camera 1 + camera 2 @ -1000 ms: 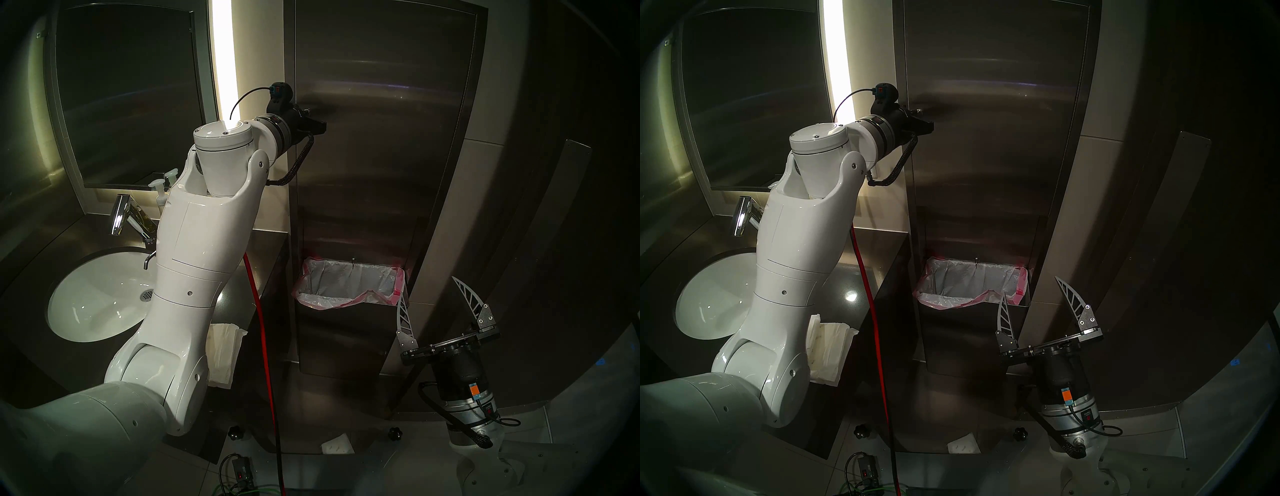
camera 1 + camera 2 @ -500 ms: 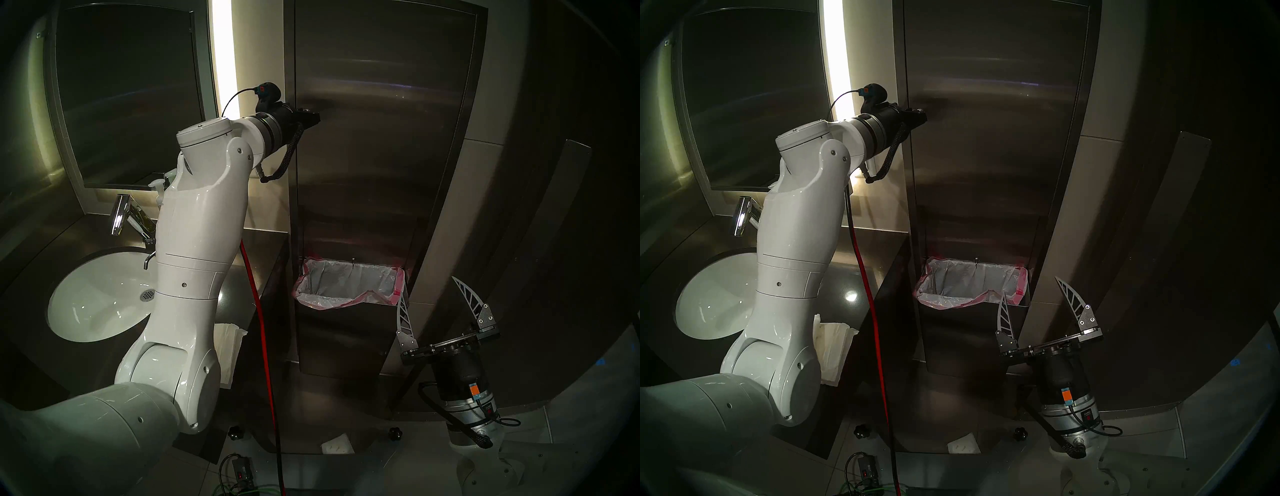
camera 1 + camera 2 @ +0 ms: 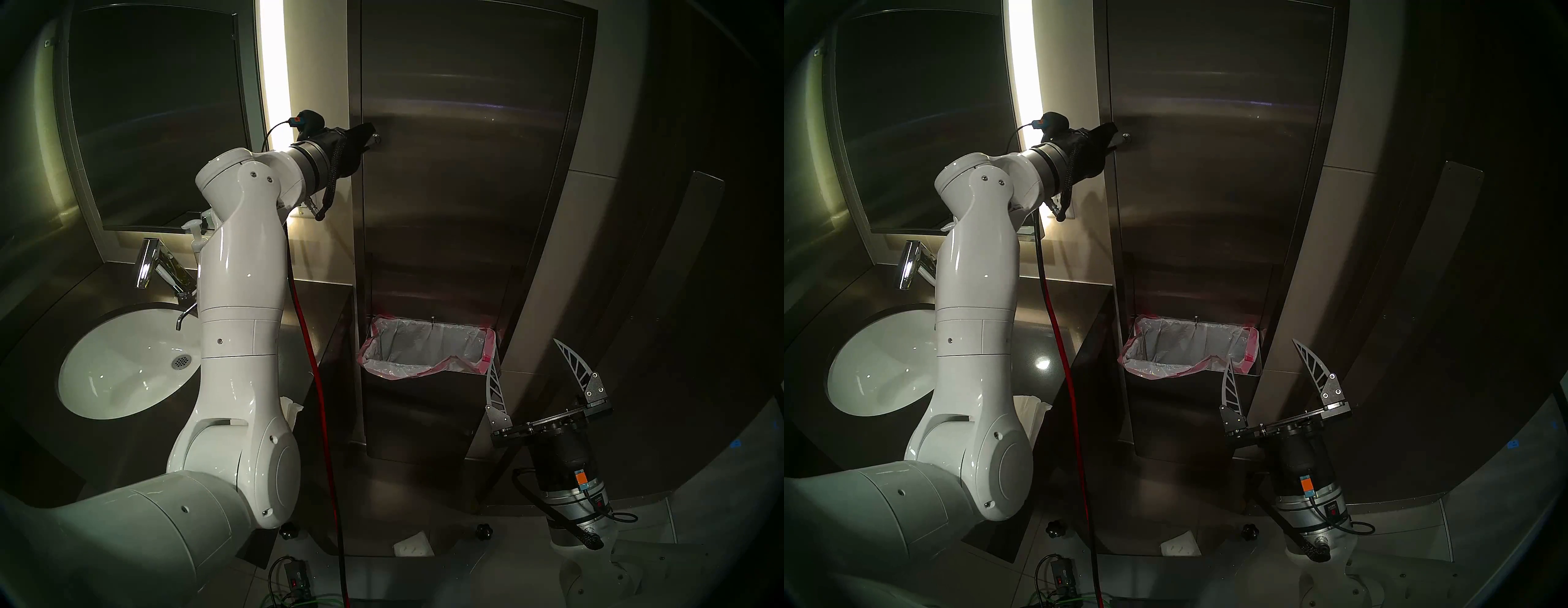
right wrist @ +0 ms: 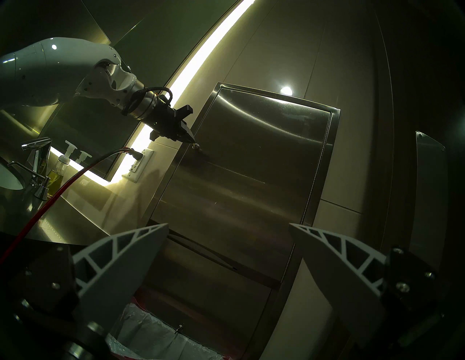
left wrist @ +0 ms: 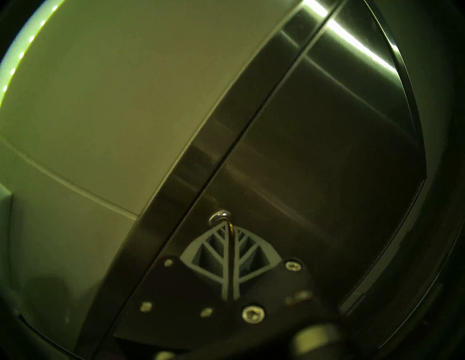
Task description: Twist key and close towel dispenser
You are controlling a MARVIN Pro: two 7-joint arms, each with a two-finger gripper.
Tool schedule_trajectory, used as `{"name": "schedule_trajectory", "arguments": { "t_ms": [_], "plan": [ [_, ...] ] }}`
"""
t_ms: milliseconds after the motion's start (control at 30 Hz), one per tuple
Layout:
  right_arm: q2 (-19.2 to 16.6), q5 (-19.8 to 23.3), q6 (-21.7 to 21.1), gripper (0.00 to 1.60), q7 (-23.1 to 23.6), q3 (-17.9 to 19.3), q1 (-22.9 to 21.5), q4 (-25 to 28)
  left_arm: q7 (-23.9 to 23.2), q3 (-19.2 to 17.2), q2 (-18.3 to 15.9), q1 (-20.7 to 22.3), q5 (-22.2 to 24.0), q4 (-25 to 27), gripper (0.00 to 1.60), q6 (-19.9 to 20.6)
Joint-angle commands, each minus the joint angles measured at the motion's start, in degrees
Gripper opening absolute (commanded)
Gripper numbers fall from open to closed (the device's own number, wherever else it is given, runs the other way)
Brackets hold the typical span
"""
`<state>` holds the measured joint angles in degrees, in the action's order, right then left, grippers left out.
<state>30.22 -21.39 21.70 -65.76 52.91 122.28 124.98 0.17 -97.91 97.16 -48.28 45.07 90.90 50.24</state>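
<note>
The towel dispenser (image 3: 466, 170) is a tall brushed-steel wall cabinet, and its door lies flush in the frame (image 5: 314, 150). A small round lock (image 5: 219, 216) sits near the door's left edge. My left gripper (image 5: 227, 226) is shut on a thin brass key (image 5: 231, 230) that sticks into that lock. In the head view the left gripper (image 3: 367, 138) presses up to the lock (image 3: 376, 136). My right gripper (image 3: 526, 354) hangs low on the right, jaws wide open and empty, pointing up at the cabinet (image 4: 251, 163).
A lined waste bin (image 3: 428, 344) is set in the cabinet's lower part. Left of it are a counter with a white sink (image 3: 119, 369), a chrome faucet (image 3: 146, 263), a mirror (image 3: 157, 119) and folded paper towels (image 3: 292, 409). A red cable (image 3: 316, 373) hangs beside the left arm.
The left wrist has rolled at the lock while the elbow swung to the right; the gripper stayed shut at the lock. The right arm has not moved.
</note>
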Motion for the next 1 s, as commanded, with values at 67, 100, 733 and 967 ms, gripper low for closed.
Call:
{"name": "schedule_trajectory", "arguments": {
  "t_ms": [67, 100, 733, 967],
  "plan": [
    [0.1, -0.28, 0.01, 1.6, -0.07, 0.01, -0.09, 0.56, 4.73, -8.35, 6.48, 5.17, 6.89, -1.38, 0.0, 0.68],
    [0.1, -0.27, 0.01, 1.6, -0.06, 0.01, -0.09, 0.56, 5.17, -9.09, 6.54, 5.74, 7.32, -1.62, 0.0, 0.59],
    [0.08, -0.14, 0.06, 1.6, -0.02, 0.01, -0.13, 0.43, 6.09, -0.94, 4.65, 4.46, -0.26, 7.82, 1.6, 4.76],
    [0.08, -0.13, 0.07, 1.6, -0.02, 0.01, -0.14, 0.42, 4.35, 6.78, 1.1, -1.59, -7.4, 14.19, 1.6, 4.76]
  ]
}}
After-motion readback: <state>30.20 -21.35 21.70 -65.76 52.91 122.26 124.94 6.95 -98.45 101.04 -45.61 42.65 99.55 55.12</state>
